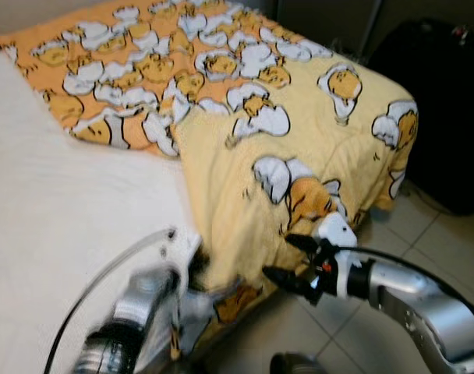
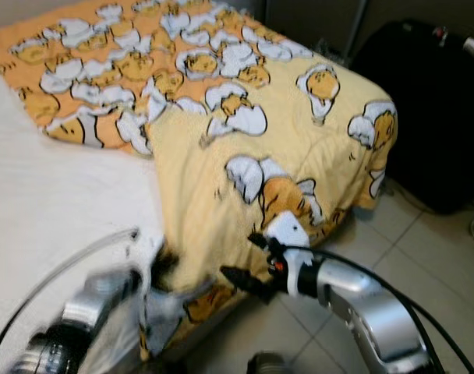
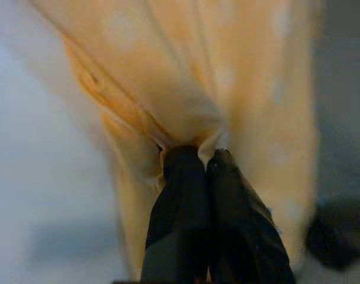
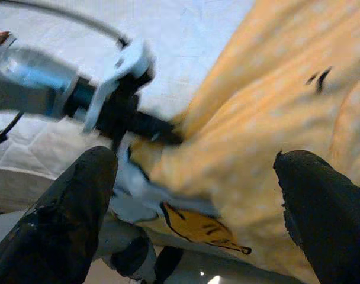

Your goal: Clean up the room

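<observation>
The blanket [image 1: 245, 125], yellow-orange with a white cartoon print, lies across the far part of the bed [image 1: 58, 210] and hangs over its foot corner toward the tiled floor [image 1: 424, 257]; the bare white sheet shows on the near left. The left gripper [image 3: 201, 157] has its jaws pinched together on the blanket's near lower corner, at the edge of the bed, which reads as a hold taken so the cloth can be drawn back or spread: tidying the bed looks like the step in hand, with most of the work yet to do. The right gripper [image 1: 293, 261] is just beside the hanging fold, jaws spread wide and empty, one finger high and one low, placed as if to take a second hold farther along the edge so the blanket can be lifted evenly. A black bag [image 1: 447, 101] stands on the floor beyond the foot of the bed. The head views give the whole layout, both arms and the fall of the blanket, but the left arm is blurred there and its grip is hard to read. The left wrist view settles it: cloth bunched between two closed black fingers [image 3: 180, 195]. The right wrist view shows the gap between its own fingers, with the left gripper and the held corner in front.
</observation>
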`<state>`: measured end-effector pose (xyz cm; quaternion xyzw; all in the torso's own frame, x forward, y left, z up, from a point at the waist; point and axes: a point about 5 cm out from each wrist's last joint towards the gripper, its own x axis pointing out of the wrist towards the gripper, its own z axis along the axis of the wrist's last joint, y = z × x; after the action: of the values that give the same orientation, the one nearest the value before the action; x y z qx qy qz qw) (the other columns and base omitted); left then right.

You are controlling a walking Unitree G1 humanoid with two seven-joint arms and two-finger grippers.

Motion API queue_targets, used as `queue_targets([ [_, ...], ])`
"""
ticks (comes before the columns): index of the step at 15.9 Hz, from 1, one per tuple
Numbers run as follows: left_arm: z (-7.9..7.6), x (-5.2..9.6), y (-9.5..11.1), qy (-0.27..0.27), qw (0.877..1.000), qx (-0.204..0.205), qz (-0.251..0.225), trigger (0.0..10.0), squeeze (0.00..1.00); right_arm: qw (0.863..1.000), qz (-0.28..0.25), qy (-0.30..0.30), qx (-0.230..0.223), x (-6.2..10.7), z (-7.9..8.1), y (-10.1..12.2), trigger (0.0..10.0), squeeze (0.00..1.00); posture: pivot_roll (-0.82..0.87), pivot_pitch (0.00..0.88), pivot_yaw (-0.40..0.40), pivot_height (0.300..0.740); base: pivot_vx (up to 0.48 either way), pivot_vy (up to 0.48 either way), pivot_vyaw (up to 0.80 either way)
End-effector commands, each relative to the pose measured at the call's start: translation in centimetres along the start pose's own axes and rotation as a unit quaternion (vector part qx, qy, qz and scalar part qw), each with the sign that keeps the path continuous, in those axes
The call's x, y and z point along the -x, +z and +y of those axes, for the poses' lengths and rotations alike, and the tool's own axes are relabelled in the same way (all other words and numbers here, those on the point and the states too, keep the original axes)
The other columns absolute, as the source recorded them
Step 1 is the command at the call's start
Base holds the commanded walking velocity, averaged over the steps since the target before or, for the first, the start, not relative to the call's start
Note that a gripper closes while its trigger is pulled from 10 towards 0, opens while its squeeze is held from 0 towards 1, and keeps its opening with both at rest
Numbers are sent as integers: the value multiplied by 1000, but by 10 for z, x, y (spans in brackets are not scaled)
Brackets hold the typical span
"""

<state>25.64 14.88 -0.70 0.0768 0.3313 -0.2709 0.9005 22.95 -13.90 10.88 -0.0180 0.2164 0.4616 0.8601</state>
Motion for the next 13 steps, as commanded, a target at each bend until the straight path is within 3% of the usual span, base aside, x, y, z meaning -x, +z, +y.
queue_targets([
  [1, 1, 7, -5, 2, 1000, -12, 18, 0, 0, 1000, -3, 11, 0, -2, 2, 1, 10000, 0, -247, 91, 15, 740, 0, 0, 0],
  [2, -4, 25, -19, 10, 999, -14, 37, 0, 0, 1000, 2, 28, -1, -5, 5, -1, 10000, 0, -222, 96, 2, 740, 0, 0, 0],
  [5, -11, 52, -36, 18, 998, -7, 63, 0, 0, 999, 7, 42, -1, -8, 7, -2, 10000, 0, -199, 104, -14, 740, 0, 0, 0],
  [7, -28, 85, -58, 8, 993, 2, 114, 0, 0, 997, 15, 70, -1, -15, 11, -4, 10000, 0, -160, 115, -31, 740, 0, 0, 0],
  [11, -61, 108, -75, -65, 983, 27, 167, 0, 0, 995, 27, 92, 2, -19, 17, -8, 10000, 0, -147, 125, -45, 740, 0, 0, 0],
  [12, -59, 108, -73, -46, 986, 11, 161, 7216, 0, 995, 28, 93, 3, -19, 17, -8, 10000, 0, -148, 126, -44, 740, 0, 0, 0],
  [13, -57, 104, -65, -35, 990, 20, 134, 10000, 757, 995, 30, 91, 6, -18, 16, -8, 10000, 0, -155, 125, -46, 740, 0, 0, 0],
])
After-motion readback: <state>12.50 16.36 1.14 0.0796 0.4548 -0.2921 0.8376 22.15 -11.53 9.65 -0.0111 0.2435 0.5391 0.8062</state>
